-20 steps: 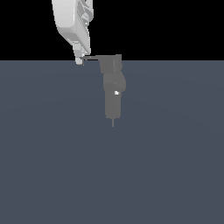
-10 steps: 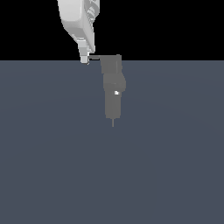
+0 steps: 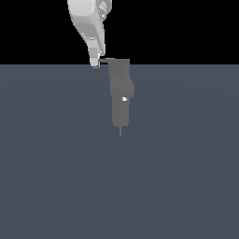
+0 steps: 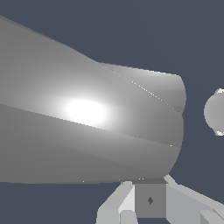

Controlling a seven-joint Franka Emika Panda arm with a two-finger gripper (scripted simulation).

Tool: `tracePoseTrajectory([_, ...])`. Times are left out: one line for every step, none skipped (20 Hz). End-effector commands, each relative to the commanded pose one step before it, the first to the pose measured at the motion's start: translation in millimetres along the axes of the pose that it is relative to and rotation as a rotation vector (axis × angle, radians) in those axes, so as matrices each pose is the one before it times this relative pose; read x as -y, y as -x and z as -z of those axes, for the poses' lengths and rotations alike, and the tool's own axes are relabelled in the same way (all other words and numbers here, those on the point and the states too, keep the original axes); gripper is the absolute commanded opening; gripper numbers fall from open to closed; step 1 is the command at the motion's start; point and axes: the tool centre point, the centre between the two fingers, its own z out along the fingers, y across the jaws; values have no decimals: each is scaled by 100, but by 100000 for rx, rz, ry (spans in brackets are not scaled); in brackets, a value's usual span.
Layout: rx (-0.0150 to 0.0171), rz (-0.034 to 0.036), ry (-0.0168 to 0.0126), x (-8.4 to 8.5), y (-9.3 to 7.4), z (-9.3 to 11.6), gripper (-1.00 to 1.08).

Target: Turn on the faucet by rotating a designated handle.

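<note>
Grey floor | end effector at handle tip | jaw state unclear

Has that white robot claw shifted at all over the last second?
Yes. In the exterior view the gripper has moved toward that view's right, closer to the faucet, which has stayed put; the visible handle between them is shorter.

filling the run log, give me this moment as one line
phase: at handle | tool: at tip of handle, closure unclear | faucet: upright | handle: pointing to exterior view's left
</note>
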Motion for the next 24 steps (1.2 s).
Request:
tracePoseTrajectory([-44,-576,-75,-70,-1393,55,-100])
tracePoseTrajectory([35,-71,-57,-23,-708,28,-100])
tracePoseTrajectory([30,-62,-50,-20,-704,25,-100])
tracePoseTrajectory([38,-79,-64,-25,-715,31,-100])
tracePoseTrajectory([30,-62,-50,-19,-704,25,-100])
tracePoseTrajectory([34,-71,-58,-21,-709,28,-100])
tracePoseTrajectory([29,-61,-50,-18,-702,25,-100])
tracePoseTrajectory([37,-79,-65,-23,-710,32,-100])
tracePoseTrajectory([33,-71,-59,-20,-701,29,-100])
tracePoseTrajectory([33,-71,-59,-19,-696,29,-100])
tracePoseTrajectory([23,-50,-42,-11,-679,23,-100])
tracePoseTrajectory([36,-79,-66,-20,-689,32,-100])
tracePoseTrajectory([33,-70,-60,-16,-676,30,-100])
tracePoseTrajectory([23,-49,-43,-7,-655,23,-100])
tracePoseTrajectory([37,-77,-68,-16,-661,33,-100])
tracePoseTrajectory([24,-48,-43,-1,-565,23,-100])
tracePoseTrajectory([0,0,0,0,0,0,-100])
tracePoseTrajectory([-287,2934,768,-17,2160,-281,-100])
tracePoseTrajectory([3,-66,-20,179,-231,7,-100])
tracePoseTrajectory([4,-66,-20,178,-229,7,-100])
tracePoseTrajectory([4,-66,-20,176,-227,7,-100])
tracePoseTrajectory([4,-66,-20,174,-225,7,-100])
tracePoseTrajectory([4,-66,-20,172,-223,7,-100])
tracePoseTrajectory([4,-66,-20,171,-222,7,-100])
